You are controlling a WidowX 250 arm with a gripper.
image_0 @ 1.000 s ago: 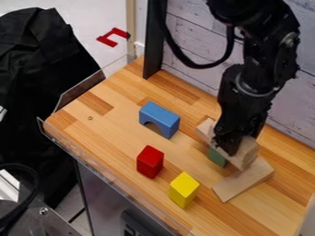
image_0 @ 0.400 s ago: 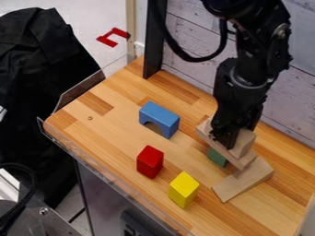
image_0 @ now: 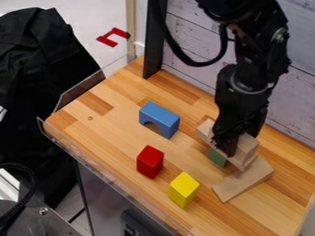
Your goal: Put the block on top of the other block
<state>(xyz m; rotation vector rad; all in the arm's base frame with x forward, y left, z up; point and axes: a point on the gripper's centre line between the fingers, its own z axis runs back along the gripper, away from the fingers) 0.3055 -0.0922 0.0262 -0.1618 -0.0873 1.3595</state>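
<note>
Your gripper (image_0: 227, 148) hangs down from the upper right of the camera view, right at the pale wooden block (image_0: 247, 146) on the upper part of the small stack. Whether it is clamped on that block or spread around it, you cannot tell: the dark tool hides the contact.

What your next move turns on is how block and gripper lie together. The visible part of the block sits against the gripper on its right side in the view, with the gripper over its left part. You can't make out its long axis for certain behind the tool. Below it, the long plank (image_0: 205, 130) runs from upper left to lower right, and the block is over the lower-right half. You can't tell whether it bears fully on the plank or is held just above it.

The plank itself lies over the green block (image_0: 216, 157) and reaches to the wooden wedge (image_0: 245, 180), so it may tip if you press down off-centre. The likely step in hand is seating the block; once it sits flat, you would want to let go and lift straight up, as a sideways drag could pull it and the plank out of line.
</note>
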